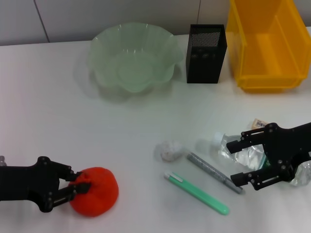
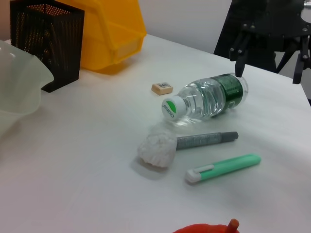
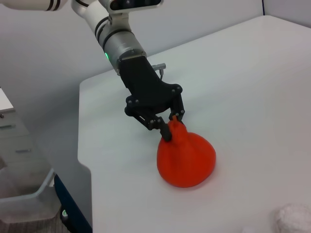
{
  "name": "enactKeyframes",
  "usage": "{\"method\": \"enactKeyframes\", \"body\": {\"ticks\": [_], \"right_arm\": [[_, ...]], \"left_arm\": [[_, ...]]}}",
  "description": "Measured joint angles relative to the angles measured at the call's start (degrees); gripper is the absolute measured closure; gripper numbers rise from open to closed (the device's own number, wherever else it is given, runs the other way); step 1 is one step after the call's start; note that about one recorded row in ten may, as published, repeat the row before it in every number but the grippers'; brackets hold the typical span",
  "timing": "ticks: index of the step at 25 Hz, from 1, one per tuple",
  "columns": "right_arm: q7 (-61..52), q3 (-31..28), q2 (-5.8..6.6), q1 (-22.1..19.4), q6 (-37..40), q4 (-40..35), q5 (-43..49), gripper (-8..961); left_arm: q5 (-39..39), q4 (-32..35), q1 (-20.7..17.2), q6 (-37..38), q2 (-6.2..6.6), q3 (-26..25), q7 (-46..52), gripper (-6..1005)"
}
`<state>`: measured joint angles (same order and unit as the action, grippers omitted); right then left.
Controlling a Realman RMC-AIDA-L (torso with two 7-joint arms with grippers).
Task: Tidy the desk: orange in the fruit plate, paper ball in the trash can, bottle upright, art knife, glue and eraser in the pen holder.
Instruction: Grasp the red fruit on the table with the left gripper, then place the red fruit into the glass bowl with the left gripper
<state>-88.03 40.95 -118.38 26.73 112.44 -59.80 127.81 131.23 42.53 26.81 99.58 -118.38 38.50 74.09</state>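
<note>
From the head view, my left gripper (image 1: 81,186) is at the near left of the white surface (image 1: 58,107), its jaws pinched on the top of the orange (image 1: 95,191), which sits on the surface. I judge the orange step is in hand; next I must lift it and carry it far and rightward to the fruit plate (image 1: 132,57). My right gripper (image 1: 247,160) has its jaws spread wide above the lying bottle (image 1: 243,153), holding nothing yet.

From the left wrist view, the bottle (image 2: 209,96) lies on its side, the eraser (image 2: 161,88) just beside its cap, the paper ball (image 2: 157,148) touching a grey pen (image 2: 206,140), a green knife (image 2: 222,168) nearer. The pen holder (image 2: 47,41) and trash can (image 2: 109,31) stand far off.

From the right wrist view, the left jaws grip the orange's (image 3: 186,156) stem end; a grey wall (image 3: 43,58) lies beyond the surface edge.
</note>
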Motion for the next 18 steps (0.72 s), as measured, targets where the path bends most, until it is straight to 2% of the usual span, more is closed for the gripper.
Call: {"method": "enactKeyframes", "body": {"ticks": [7,13,18], "right_arm": [[0.18,0.0,-0.01,-0.09,-0.05,0.18,0.0,196],[0.18,-0.29,-0.19,-0.19,0.39,0.22,-0.03,197],[0.24,-0.15,-0.51,-0.19,0.34,0.76,-0.17,199]], "left_arm": [[-2.72,0.27,-0.15,1.32,0.23,-0.27,0.9,824],[-9.31,2.49,-0.25,4.42,0.54,-3.77,3.51,857],[-18.39,3.1,0.52,0.94,0.01,-5.48,5.67,884]]}}
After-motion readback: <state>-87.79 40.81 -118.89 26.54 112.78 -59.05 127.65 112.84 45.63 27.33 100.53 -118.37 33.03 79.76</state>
